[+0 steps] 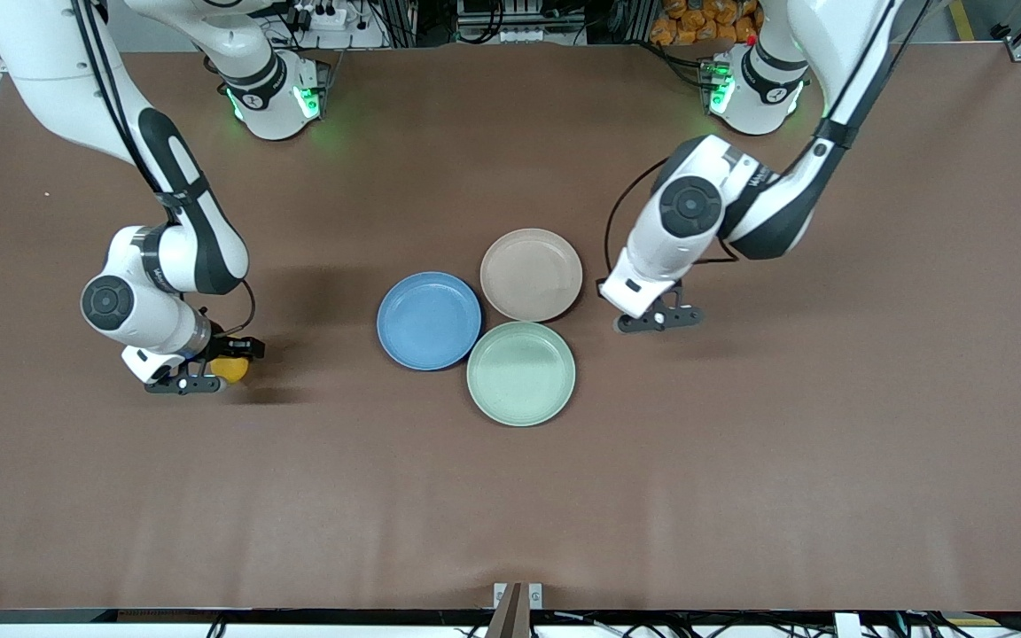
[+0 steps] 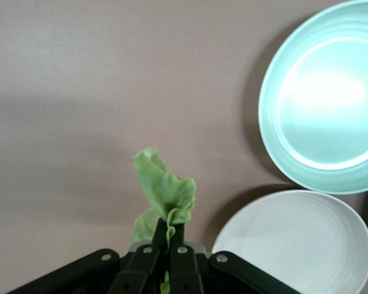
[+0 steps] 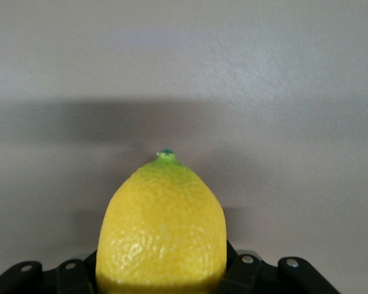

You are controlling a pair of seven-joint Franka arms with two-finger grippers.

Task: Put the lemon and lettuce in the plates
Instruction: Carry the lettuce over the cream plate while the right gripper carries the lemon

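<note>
The yellow lemon (image 3: 162, 223) with its small green tip sits between the fingers of my right gripper (image 3: 162, 275), which is shut on it. In the front view the lemon (image 1: 231, 369) and right gripper (image 1: 209, 372) are low over bare table toward the right arm's end, well apart from the blue plate (image 1: 429, 320). My left gripper (image 2: 170, 231) is shut on the tail of the wrinkly green lettuce (image 2: 164, 187). That left gripper (image 1: 659, 317) hangs well above the table beside the beige-pink plate (image 1: 531, 274), toward the left arm's end. The lettuce is hidden in the front view.
A pale mint-green plate (image 1: 520, 373) touches both other plates, nearer to the front camera; the left wrist view shows the mint-green plate (image 2: 322, 98) and the beige-pink plate (image 2: 294, 245). Brown table (image 1: 741, 461) spreads wide around the plates.
</note>
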